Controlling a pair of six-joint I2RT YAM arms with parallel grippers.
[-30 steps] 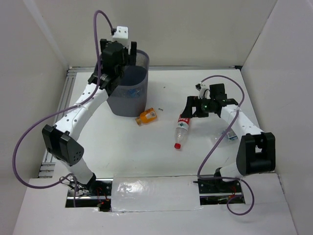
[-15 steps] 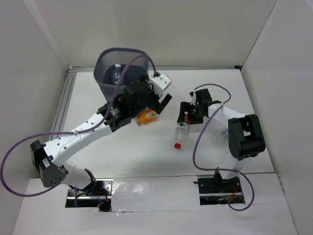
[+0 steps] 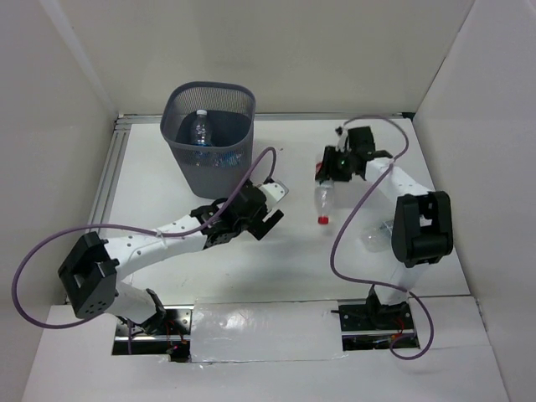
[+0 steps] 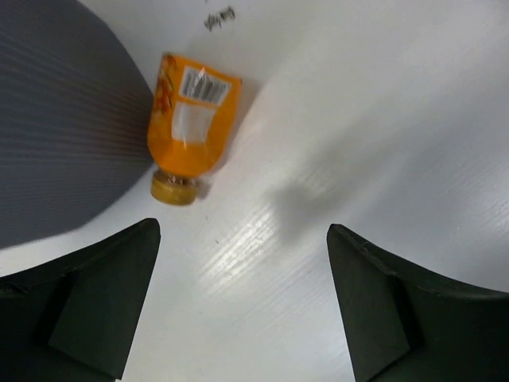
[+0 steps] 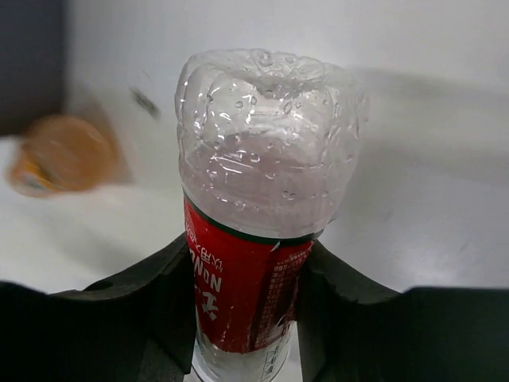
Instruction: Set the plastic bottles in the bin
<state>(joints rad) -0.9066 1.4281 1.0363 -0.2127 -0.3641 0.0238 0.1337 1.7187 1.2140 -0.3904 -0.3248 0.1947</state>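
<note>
- The tall dark grey mesh bin (image 3: 211, 167) stands near the far-left corner of the white tabletop (image 3: 276, 272), with a clear blue-labelled plastic bottle (image 3: 199, 127) inside it.
- The short orange plastic bottle (image 4: 191, 123) lies on its side just beside the bin's wall.
- The left gripper (image 4: 242, 306) hangs over the orange bottle, fingers spread wide and empty.
- Toward the far-right corner, the right gripper (image 5: 246, 274) pinches the clear red-labelled, red-capped plastic bottle (image 3: 322, 199) by its label, cap pointing at the near edge.
</note>
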